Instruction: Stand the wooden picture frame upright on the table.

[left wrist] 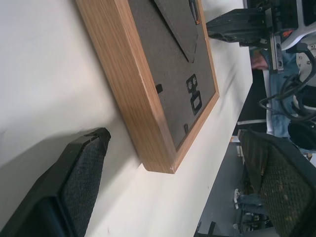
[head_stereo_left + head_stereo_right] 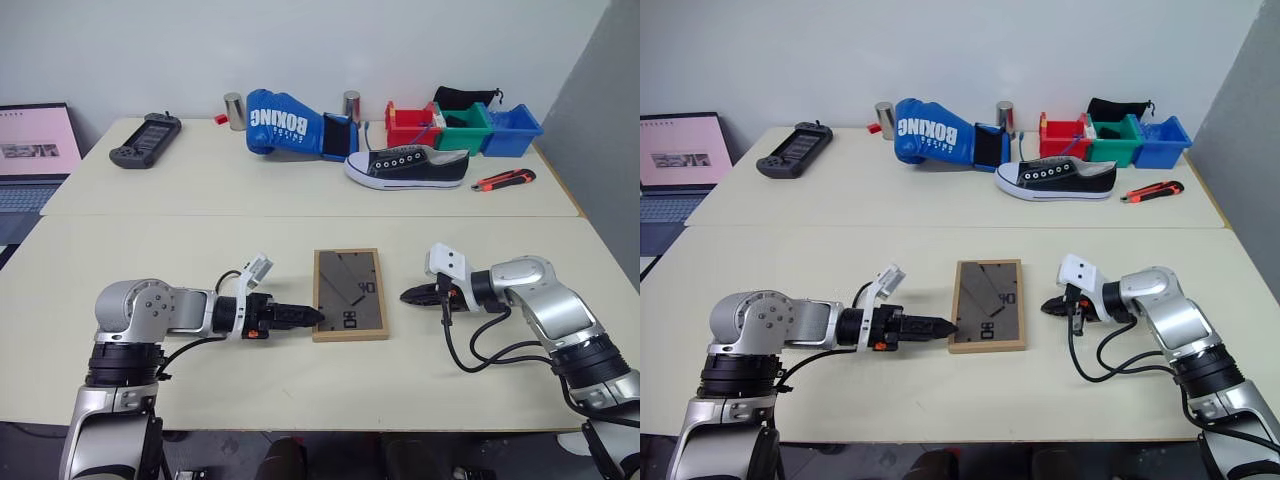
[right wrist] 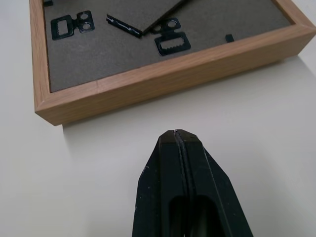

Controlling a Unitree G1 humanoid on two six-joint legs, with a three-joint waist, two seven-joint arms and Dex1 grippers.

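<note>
The wooden picture frame (image 2: pixel 349 294) lies face down in the middle of the table (image 2: pixel 200 250), its dark grey back and fold-out stand (image 3: pixel 148 12) facing up. My left gripper (image 2: pixel 314 316) is open and low over the table, its tips just off the frame's left edge near the front corner (image 1: pixel 163 163). One black finger (image 1: pixel 79 182) is close to the tabletop and the other (image 1: pixel 276 182) is above it. To the right of the frame, my right gripper (image 2: pixel 405 296) is shut with nothing in it, its tip (image 3: pixel 175 134) a short gap from the frame's right edge.
Along the table's far side are a black game controller (image 2: pixel 146 140), a blue boxing glove (image 2: pixel 285 123), two metal cans (image 2: pixel 234 110), a black sneaker (image 2: pixel 407 166), red, green and blue bins (image 2: pixel 462 128) and a box cutter (image 2: pixel 503 179). A laptop (image 2: pixel 35 150) stands far left.
</note>
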